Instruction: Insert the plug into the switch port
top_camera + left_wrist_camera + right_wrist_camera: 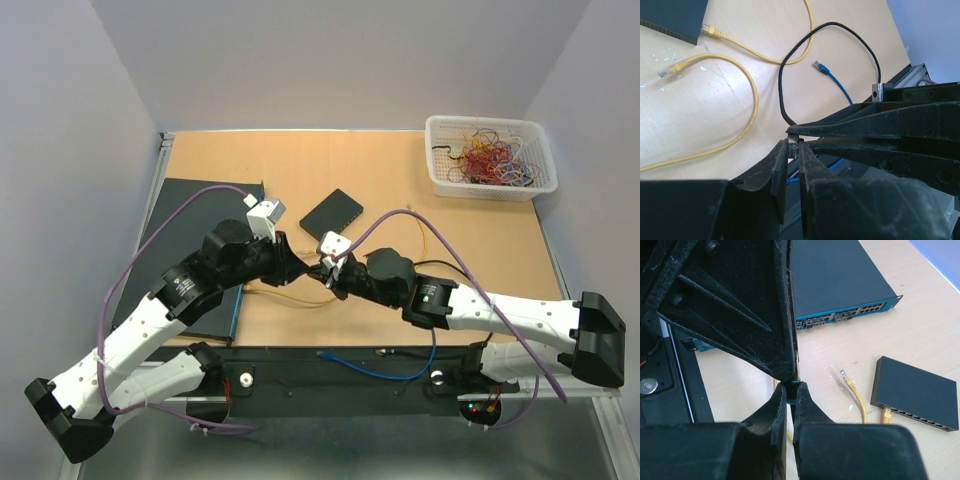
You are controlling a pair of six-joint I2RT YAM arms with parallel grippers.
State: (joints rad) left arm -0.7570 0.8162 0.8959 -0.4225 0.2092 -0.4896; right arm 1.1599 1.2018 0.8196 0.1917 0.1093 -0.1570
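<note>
Left gripper [793, 146] clamps a small pale plug [793, 149] over the tan wooden tabletop [715, 105]. Right gripper [791, 391], with tapered matte-black fingers, is fully closed tip-to-tip against it; actual hold unconfirmed. Only the right wrist view shows the flat dark switch [840, 280], its teal port face well apart.

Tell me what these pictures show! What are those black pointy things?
The robot has a left arm and right arm. One picture looks down from above; the other two come from wrist cameras, so the black points are gripper fingers. On the table lie a big switch, a small switch, a yellow cable, a blue cable, a black cable and a basket of wires. The left gripper pinches something tiny, probably the black cable's plug; the shut right gripper meets it tip to tip.
</note>
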